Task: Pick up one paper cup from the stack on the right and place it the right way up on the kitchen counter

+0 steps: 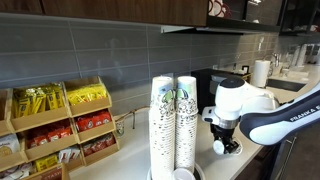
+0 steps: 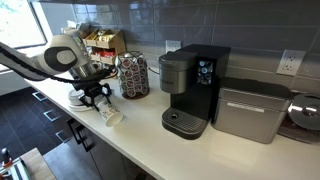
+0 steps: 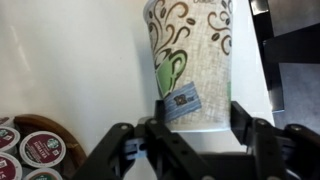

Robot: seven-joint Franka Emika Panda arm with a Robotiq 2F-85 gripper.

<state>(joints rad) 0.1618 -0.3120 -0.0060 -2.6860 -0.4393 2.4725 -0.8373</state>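
The gripper [image 3: 195,125] clasps the paper cup [image 3: 190,60] by its sides. The cup is tilted, low over the counter [image 2: 140,128] and well apart from the coffee machine [image 2: 190,90].

I'm seeing the paper cup [image 3: 190,60] showing white with green and dark brown swirls. The kitchen counter [image 2: 140,137] is looking pale cream, the coffee machine [image 2: 195,90] black, and the rack packets [image 1: 87,96] are probably showing yellow and red.
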